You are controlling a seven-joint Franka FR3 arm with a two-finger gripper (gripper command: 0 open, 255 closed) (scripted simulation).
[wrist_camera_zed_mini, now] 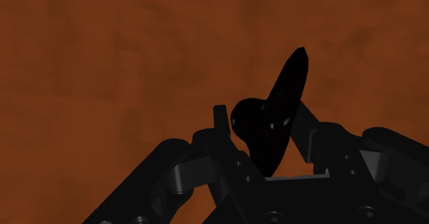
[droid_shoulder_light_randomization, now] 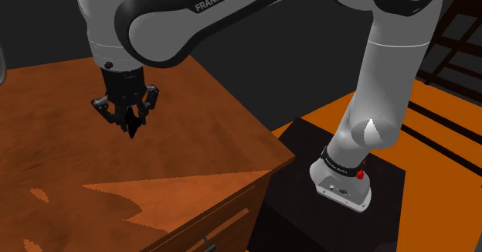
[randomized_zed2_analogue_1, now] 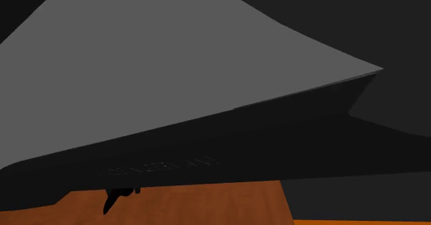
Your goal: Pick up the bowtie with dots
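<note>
My black gripper hangs over the brown wooden table, fingers pointing down and shut on the bowtie. The bowtie looks black, and faint pale dots show on it in the wrist view. In that view one wing of the bowtie sticks up past the fingers, and its knot sits clasped in the gripper. In the second exterior view the gripper is small, with the bowtie dangling under it above the table. I cannot tell whether the bowtie touches the wood.
The table's corner and drawer front lie toward the shoulder view's lower middle. The black stand rests on an orange floor beside it. A grey and dark arm link covers most of the second exterior view.
</note>
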